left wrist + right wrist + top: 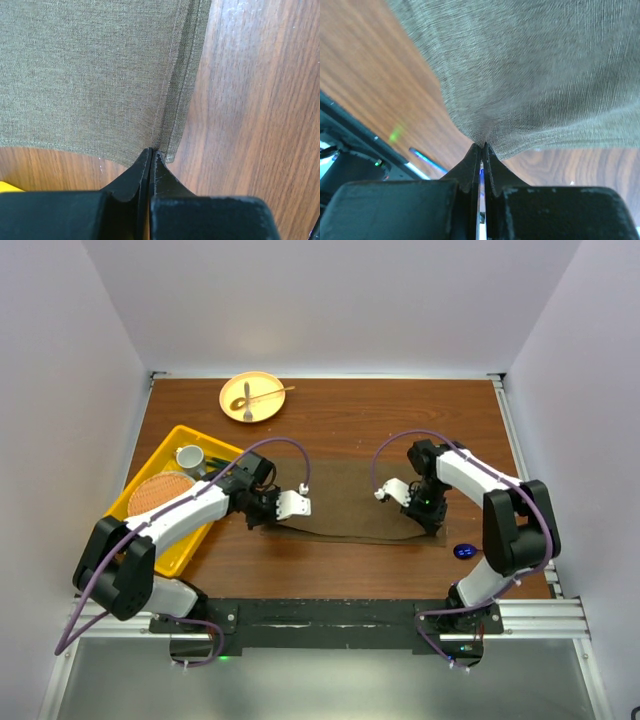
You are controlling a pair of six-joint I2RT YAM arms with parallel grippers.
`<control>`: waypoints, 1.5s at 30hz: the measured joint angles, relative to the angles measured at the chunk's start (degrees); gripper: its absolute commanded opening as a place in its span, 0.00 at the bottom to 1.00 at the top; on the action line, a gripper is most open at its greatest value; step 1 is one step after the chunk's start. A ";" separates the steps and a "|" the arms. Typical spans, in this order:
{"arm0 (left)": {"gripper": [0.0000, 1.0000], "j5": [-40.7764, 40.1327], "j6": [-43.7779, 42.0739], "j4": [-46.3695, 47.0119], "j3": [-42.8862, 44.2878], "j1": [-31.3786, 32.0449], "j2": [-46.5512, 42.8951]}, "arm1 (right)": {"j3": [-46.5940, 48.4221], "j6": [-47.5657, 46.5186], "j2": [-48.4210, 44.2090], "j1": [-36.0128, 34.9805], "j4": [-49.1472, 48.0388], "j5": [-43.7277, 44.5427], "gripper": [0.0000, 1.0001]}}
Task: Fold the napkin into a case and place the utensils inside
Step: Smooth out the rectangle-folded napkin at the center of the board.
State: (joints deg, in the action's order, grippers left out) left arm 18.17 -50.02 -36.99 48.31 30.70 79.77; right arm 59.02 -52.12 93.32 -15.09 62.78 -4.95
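Jaws of the left end effector are pressed together on the near left corner of the olive-brown napkin, which lies as a wide strip across the middle of the wooden counter. The right end effector is clamped on the cloth's right end, bunching it there. A glossy blue spoon lies on the counter near that end, apart from the cloth.
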 measured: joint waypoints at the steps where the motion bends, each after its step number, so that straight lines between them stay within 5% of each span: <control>1: 0.00 0.00 0.04 -0.02 0.07 -0.13 0.04 | -0.07 0.00 0.87 0.00 -0.63 0.17 0.00; 12: 0.00 1.11 1.42 -1.18 4.55 -1.40 -0.28 | 7.19 -0.90 -1.01 0.59 3.30 -0.76 0.00; 21: 0.00 2.23 1.11 -3.91 4.66 -1.49 -1.49 | 1.46 -1.55 -5.29 0.15 5.42 -1.90 0.00; 36: 0.00 1.88 1.64 -3.17 3.98 -1.92 1.33 | 0.66 -1.70 3.52 0.00 0.74 -0.70 0.00; 45: 0.00 3.43 1.60 -6.54 7.23 -2.49 -1.92 | 4.02 -2.84 -6.82 0.26 7.26 -2.25 0.00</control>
State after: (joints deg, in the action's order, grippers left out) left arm 21.61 -48.42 -43.53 55.55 28.21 77.84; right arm 63.05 -54.96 86.50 -14.83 70.04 -7.20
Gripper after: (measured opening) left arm 0.016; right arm 0.014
